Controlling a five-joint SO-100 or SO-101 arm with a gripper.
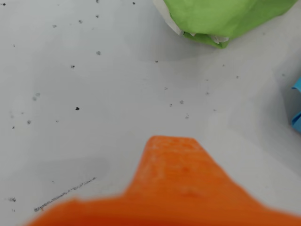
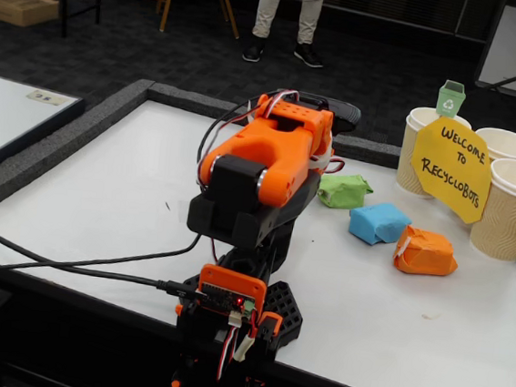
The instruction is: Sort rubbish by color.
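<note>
In the fixed view my arm (image 2: 265, 162) sits folded in the middle, and its body hides my gripper, so I cannot tell how far it is open. Right of it, the green lump (image 2: 343, 190), blue lump (image 2: 379, 223) and orange lump (image 2: 425, 251) lie on the white table (image 2: 102, 197) before three paper cups (image 2: 510, 211) and a yellow sign (image 2: 452, 167).

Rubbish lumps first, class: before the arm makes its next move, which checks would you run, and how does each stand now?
1. Green lump, blue lump and orange lump on the table: ok.
2. Lumps apart enough to take singly: cannot tell; blue and orange look close.
3. Cups upright behind the lumps: ok.
4. Gripper empty: ok.
5. Nearest in the wrist view: green lump, ok.
</note>
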